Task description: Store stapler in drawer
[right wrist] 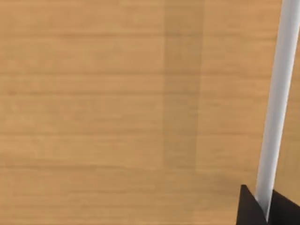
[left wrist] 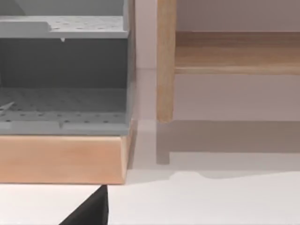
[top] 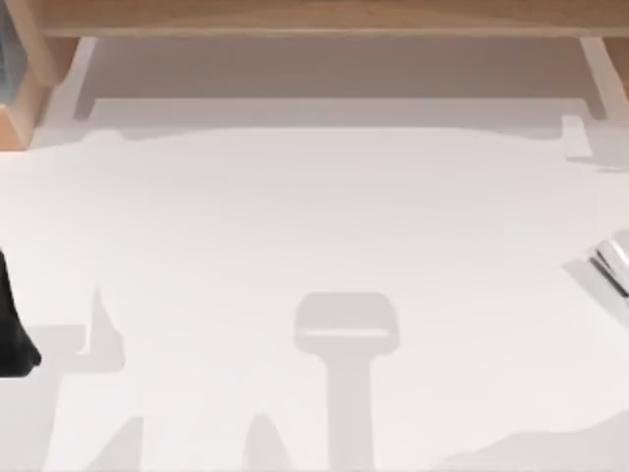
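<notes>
- Our left tool (left wrist: 91, 211) showed as a dark wedge low over the white surface (top: 314, 226), just in front of the wooden base (left wrist: 61, 159) that carries the grey drawer unit (left wrist: 65, 70). We could not tell whether it was spread or pressed together.
- From above, the left arm (top: 12, 334) sat at the left edge of the surface, on the drawer unit's side and somewhat nearer us than the unit.
- Our right tool (right wrist: 267, 221) faced a wooden panel (right wrist: 117, 108) at close range, with a white bar (right wrist: 276, 108) running down to it. We could not tell whether it was pinching that bar, nor where the panel stood relative to the drawer unit.
- The stapler (top: 614, 264) lay flat on the surface at its far right edge, well apart from the drawer unit and clear across the surface from it. Nothing touched it.
- Its long axis ran on a slant across the surface, and the edge of the top view cut off part of it.
- We judged the right arm the nearer one, since the stapler lay on its side, well apart from the left tool.
- The stapler was not yet grasped, so the task looked barely begun: a pick on the right, then a long carry towards the drawer unit.
</notes>
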